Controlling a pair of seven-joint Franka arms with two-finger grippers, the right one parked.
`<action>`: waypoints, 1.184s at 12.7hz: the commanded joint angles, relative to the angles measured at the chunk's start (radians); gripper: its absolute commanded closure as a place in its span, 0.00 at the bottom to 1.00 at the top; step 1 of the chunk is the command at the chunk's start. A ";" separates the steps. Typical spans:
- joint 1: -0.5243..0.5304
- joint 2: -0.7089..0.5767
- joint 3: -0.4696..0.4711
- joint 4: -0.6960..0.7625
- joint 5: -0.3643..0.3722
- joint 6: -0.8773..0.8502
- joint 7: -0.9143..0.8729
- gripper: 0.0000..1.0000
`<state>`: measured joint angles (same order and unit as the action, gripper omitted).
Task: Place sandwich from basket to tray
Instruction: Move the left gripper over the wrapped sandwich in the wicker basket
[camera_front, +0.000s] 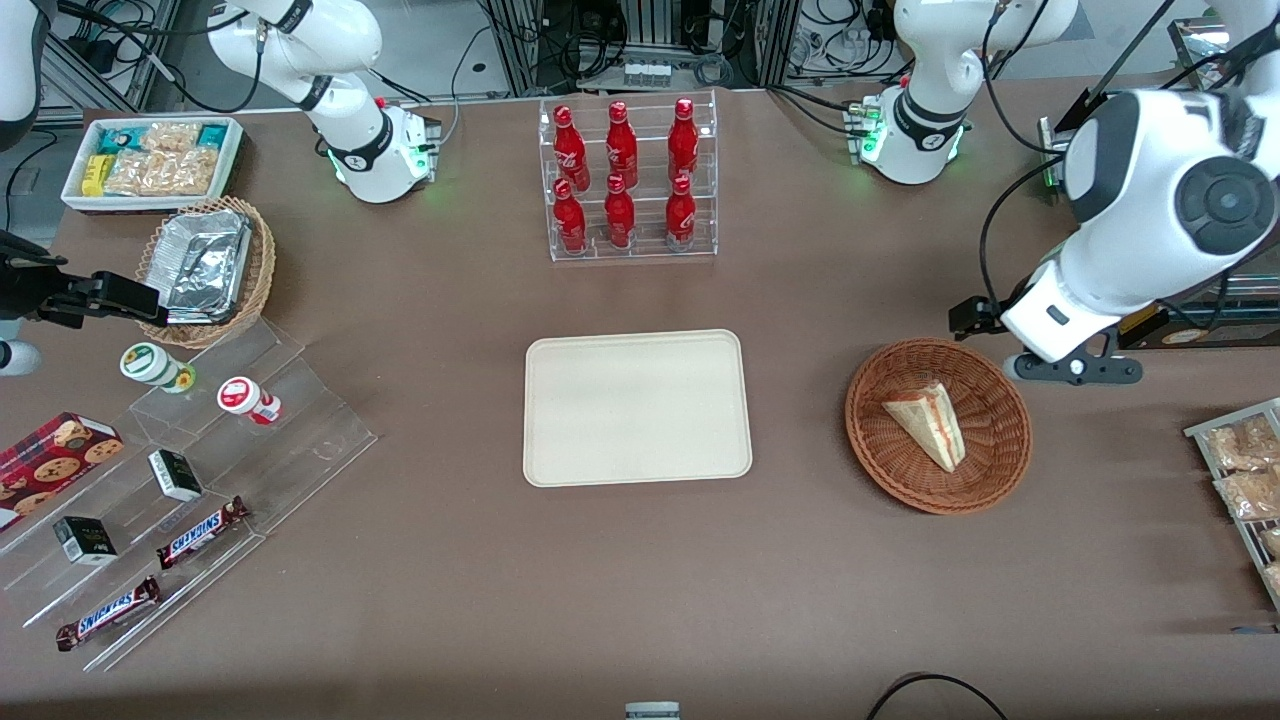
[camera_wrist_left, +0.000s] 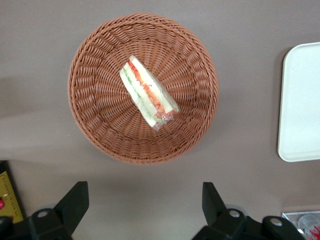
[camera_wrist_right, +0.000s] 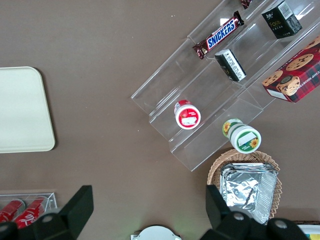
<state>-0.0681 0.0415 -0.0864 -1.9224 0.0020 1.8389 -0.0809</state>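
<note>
Above the table just beside the wicker basket (camera_wrist_left: 143, 88), I hold my gripper (camera_wrist_left: 145, 210) with fingers spread wide and empty, ready to straddle the sandwich (camera_wrist_left: 148, 93) lying inside it, the beige tray (camera_front: 637, 407) waiting nearby.

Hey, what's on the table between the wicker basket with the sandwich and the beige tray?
Nothing: front view shows bare table between basket and tray.
</note>
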 joint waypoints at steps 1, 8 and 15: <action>0.002 0.001 0.000 -0.076 0.003 0.112 0.013 0.00; 0.007 0.025 0.002 -0.185 0.004 0.311 -0.099 0.00; 0.004 0.060 -0.001 -0.236 0.004 0.468 -0.567 0.00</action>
<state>-0.0648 0.0900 -0.0827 -2.1440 0.0021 2.2586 -0.5052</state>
